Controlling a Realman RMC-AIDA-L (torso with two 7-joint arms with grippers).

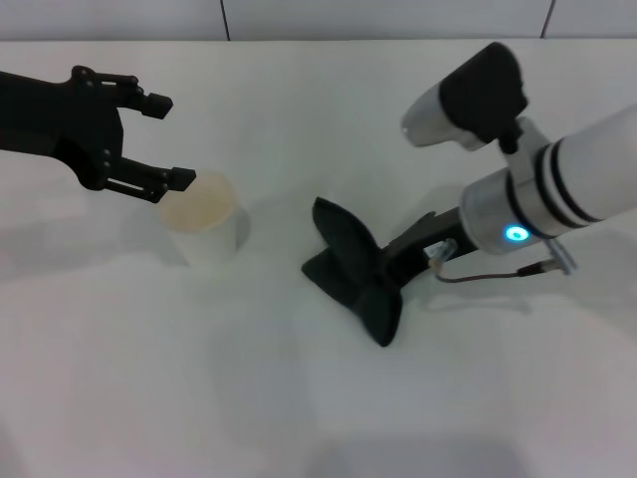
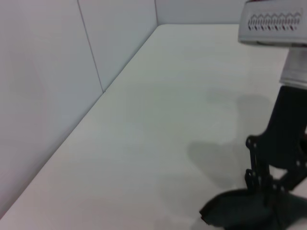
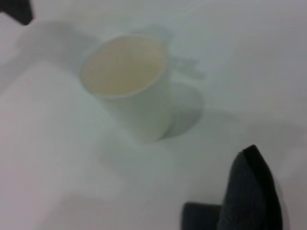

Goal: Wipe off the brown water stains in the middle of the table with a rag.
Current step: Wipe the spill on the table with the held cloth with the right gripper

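Rag (image 1: 355, 267) first, nearest to me in the head view: a dark charcoal cloth lying near the middle of the white table (image 1: 299, 398), pressed down by my right gripper (image 1: 398, 261). The gripper comes in from the right side, low and angled, and its black fingers are closed on the cloth's pinched middle. From that pinch the cloth spreads in lobes, so its long axis runs diagonally, one pointed fold reaching up and away from me, another reaching down toward me, with a third lobe sticking out to the left. I see no brown stain on the bare tabletop around it; whatever lies under the cloth is hidden.

Left of the rag, and clearly apart from it, a translucent white cup (image 1: 204, 224) stands upright, its inside tinted brownish. The right wrist view shows the same cup (image 3: 129, 86) with the rag's dark edge (image 3: 249, 191) nearby.

Farther off on the left, my left gripper (image 1: 159, 139) hovers above the table just beside the cup, fingers spread wide, holding nothing.
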